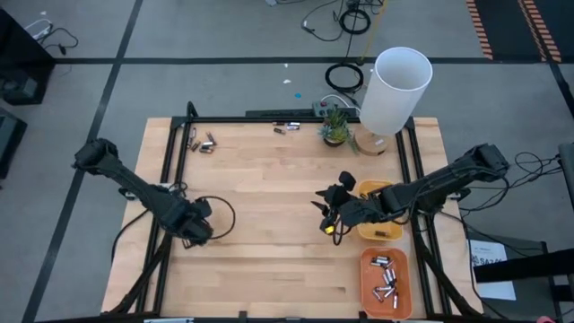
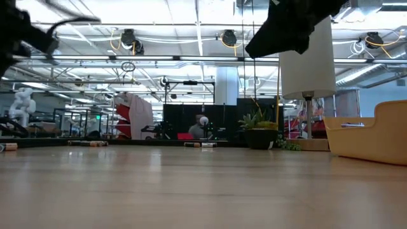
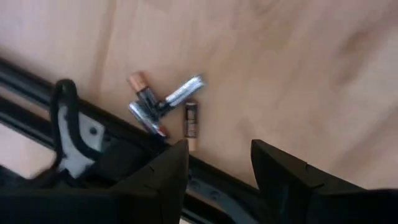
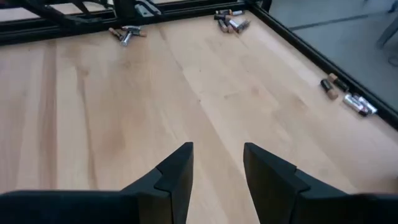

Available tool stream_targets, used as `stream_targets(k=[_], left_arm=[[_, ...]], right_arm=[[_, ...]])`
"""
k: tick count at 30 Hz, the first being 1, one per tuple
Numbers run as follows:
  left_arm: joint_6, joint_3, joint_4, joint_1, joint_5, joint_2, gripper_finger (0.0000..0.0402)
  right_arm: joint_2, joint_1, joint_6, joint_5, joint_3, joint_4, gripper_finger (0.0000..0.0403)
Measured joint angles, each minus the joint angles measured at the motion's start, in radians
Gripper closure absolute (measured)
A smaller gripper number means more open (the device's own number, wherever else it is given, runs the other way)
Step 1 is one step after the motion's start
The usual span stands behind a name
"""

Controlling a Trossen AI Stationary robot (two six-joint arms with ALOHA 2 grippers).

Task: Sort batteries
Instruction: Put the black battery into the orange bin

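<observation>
Small groups of batteries lie on the wooden table: one at the far left corner point(image 1: 203, 142), one at the far edge point(image 1: 287, 128), and several beside the black left frame rail point(image 3: 165, 107). More batteries lie in the orange tray point(image 1: 386, 278). My left gripper point(image 3: 217, 171) hangs open near the table's left edge, fingers pointing down, just short of the rail-side batteries. My right gripper point(image 4: 216, 168) is open above the table's middle right, next to the yellow tray point(image 1: 375, 224), with nothing between its fingers.
A white lamp point(image 1: 395, 90) and a small potted plant point(image 1: 335, 126) stand at the far right. Black frame rails point(image 1: 166, 161) run along the table's edges. Bare wood point(image 1: 269, 197) lies between the two arms.
</observation>
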Motion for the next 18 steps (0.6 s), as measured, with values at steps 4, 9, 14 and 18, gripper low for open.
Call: stream_targets(k=[4, 9, 14, 18], left_arm=[[-0.019, -0.075, 0.023, 0.011, -0.007, 0.021, 0.0218], [-0.053, -0.085, 0.07, 0.037, -0.008, 0.05, 0.0222], [-0.069, -0.119, 0.224, 0.079, -0.01, 0.05, 0.0222], [-0.012, -0.129, 0.208, 0.116, -0.016, 0.073, 0.0222]], right_arm=[[-0.001, 0.001, 0.037, 0.0, 0.0, -0.002, 0.0271], [-0.002, 0.014, 0.076, -0.021, 0.0, -0.003, 0.0271], [-0.002, 0.025, 0.083, -0.02, 0.0, 0.005, 0.0271], [-0.002, 0.032, 0.1, -0.019, 0.0, 0.005, 0.0271]])
